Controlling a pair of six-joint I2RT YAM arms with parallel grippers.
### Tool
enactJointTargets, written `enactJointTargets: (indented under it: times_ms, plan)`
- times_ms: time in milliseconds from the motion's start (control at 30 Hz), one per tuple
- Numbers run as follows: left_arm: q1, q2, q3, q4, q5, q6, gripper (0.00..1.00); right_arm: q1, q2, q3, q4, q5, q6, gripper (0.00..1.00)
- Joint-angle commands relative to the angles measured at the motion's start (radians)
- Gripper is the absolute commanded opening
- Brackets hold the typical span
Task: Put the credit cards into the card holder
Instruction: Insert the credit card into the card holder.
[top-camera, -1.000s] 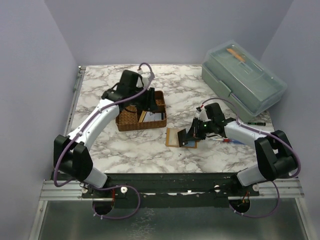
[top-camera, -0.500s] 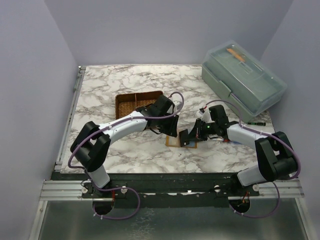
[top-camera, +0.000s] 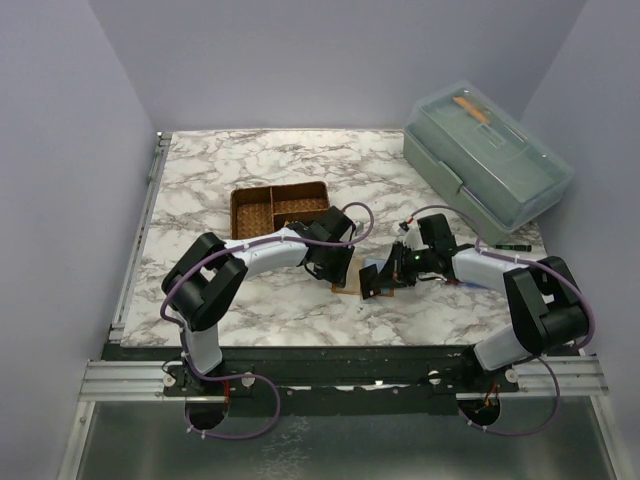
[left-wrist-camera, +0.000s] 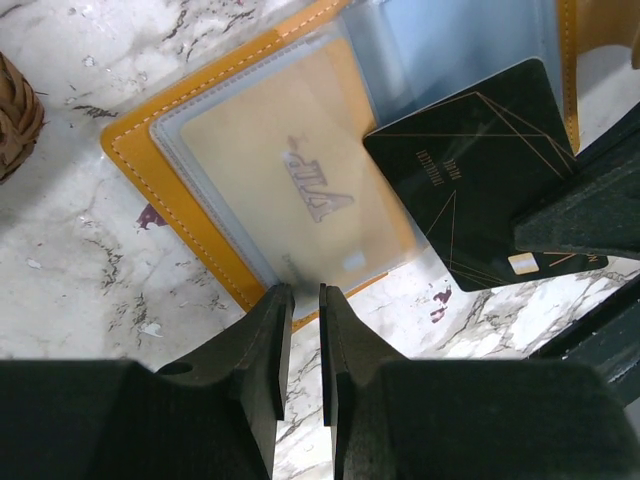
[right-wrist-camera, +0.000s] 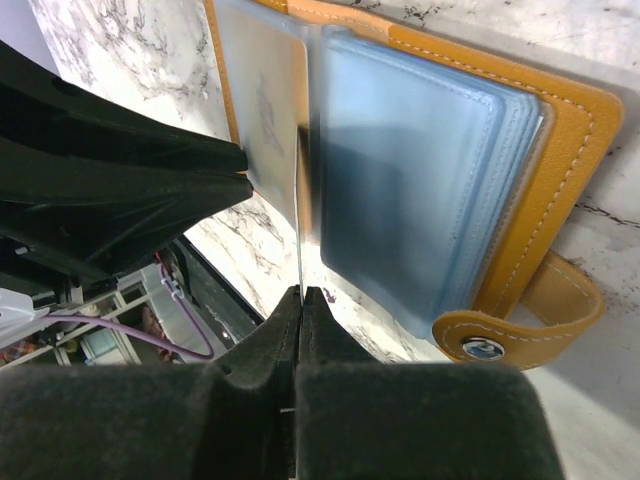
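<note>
— Near the middle of the overhead view, both arms crowd one spot. What has the right gripper got?

— It's clamped tight on a thin black plastic card with fine gold lines, which shows edge-on to its own camera. I'd guess that leaves the free edge clear to slide into a pocket.

— A pocket of that small orange-tan leather wallet?

— Yes. It lies open on the white marble-patterned table, centre of the overhead view, with its clear plastic sleeves fanned out. At the right of the left wrist picture the card hangs over a sleeve, and as far as I can see it isn't tucked in yet.

— So why is the left gripper down there?

— Its jaws stand almost together with a slim gap, right at the wallet's near edge. I can't tell whether they've nipped a leaf. I reckon it's there to steady the wallet so it won't skid.

— One pale yellowish card already sits inside a sleeve.

— Further back, just above the wallet, is the brown woven divided basket. At the upper right is the grey-green plastic box with a clear lid, well apart.
</note>
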Motion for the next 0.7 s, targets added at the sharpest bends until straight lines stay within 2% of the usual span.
enactJointTargets:
  times_ms: [0,333,667]
  plan:
    - [-0.006,0.013,-0.016,0.006,-0.055,0.004,0.23,-0.006,0.036,-0.007,0.032,-0.034,-0.018,0.0]
    - [-0.008,0.012,-0.037,0.006,-0.051,0.0,0.22,-0.006,0.123,0.028,0.088,-0.022,-0.014,0.0]
    - [-0.009,0.004,-0.05,0.008,-0.043,-0.004,0.22,-0.007,0.14,0.036,0.167,0.02,0.027,0.0]
